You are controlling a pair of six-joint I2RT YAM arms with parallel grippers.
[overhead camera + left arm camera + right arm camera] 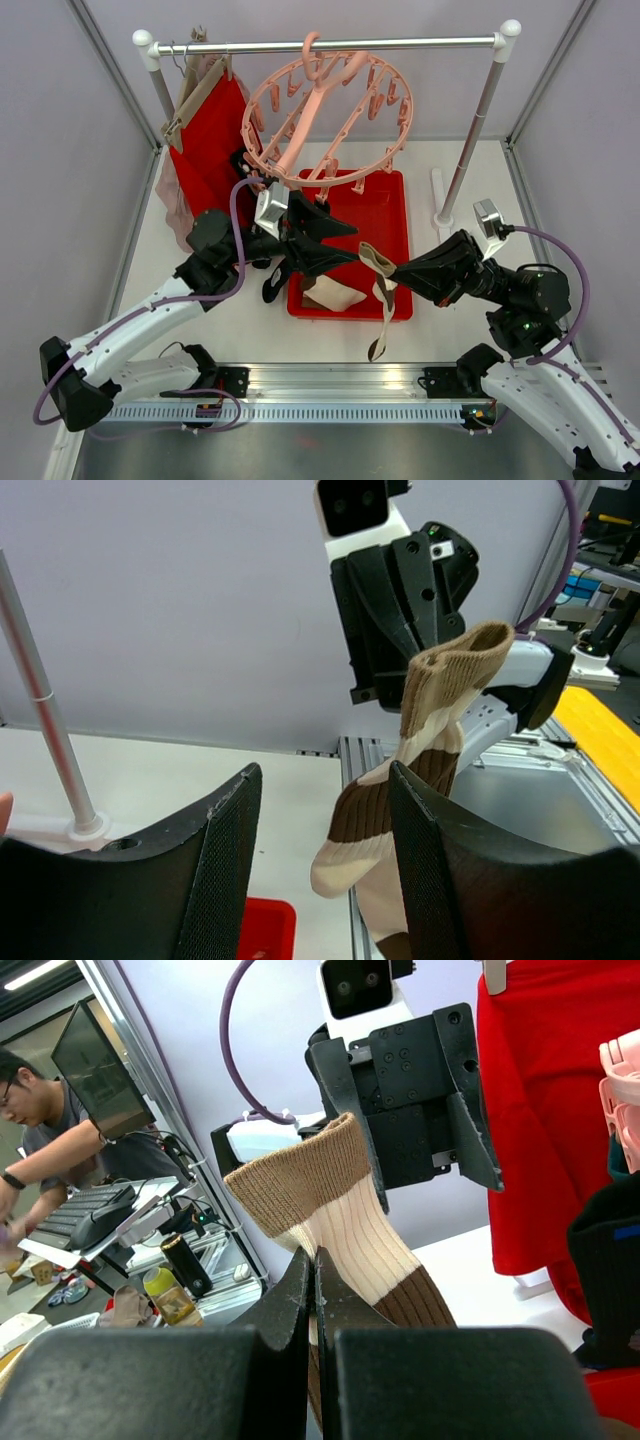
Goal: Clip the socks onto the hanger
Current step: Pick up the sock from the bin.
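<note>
Pale walls and a white table point(450, 180) are seen behind two arms. At far left, behind the left gripper point(350, 243), one red cloth point(215, 140) is hung. One pink ring hanger point(330, 110) is suspended above that gripper, whose jaws are partly open — nothing is held. One red tray point(395, 215) lies beneath it, with one pale sock point(335, 295) inside. Just right of it, one striped sock point(385, 300) is pinched by the closed right gripper point(397, 272) — its foot hangs below.
</note>
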